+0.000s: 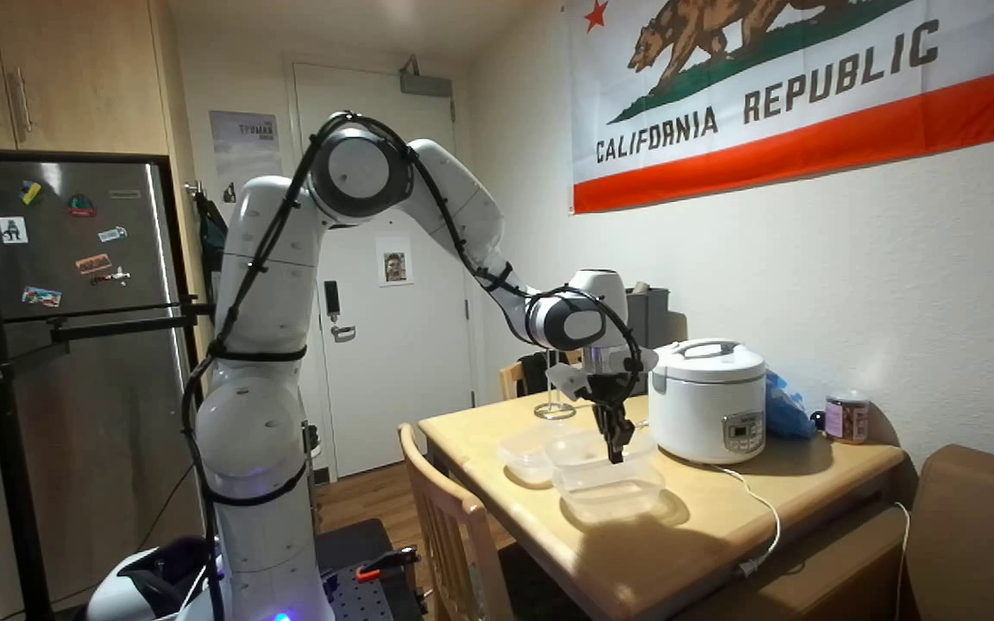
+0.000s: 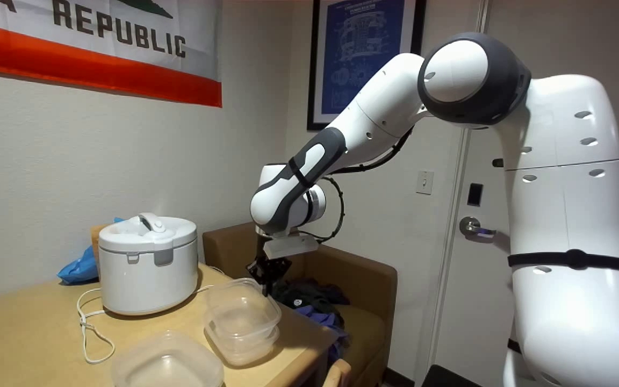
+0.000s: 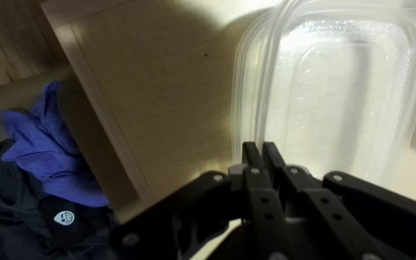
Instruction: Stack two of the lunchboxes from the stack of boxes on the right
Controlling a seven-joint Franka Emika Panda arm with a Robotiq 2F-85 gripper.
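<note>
- Lunchbox (image 2: pixel 234 313): over, perhaps partly inside, the stack of boxes (image 2: pixel 245 355) on the worktop (image 2: pixel 30 333).
- Claw (image 3: pixel 259 143): pinching the lunchbox's side rim; in the wrist view the lunchbox lies right of it, the stack's rims left.
- Any lift or lowering likely turns on that offset.

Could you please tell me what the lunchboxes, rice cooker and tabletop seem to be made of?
The lunchboxes look like glossy plastic, being translucent with glints. The rice cooker is smooth and softly shiny: perhaps plastic or painted metal. The tabletop seems satin wood or laminate, given faint grain-like streaks.
</note>
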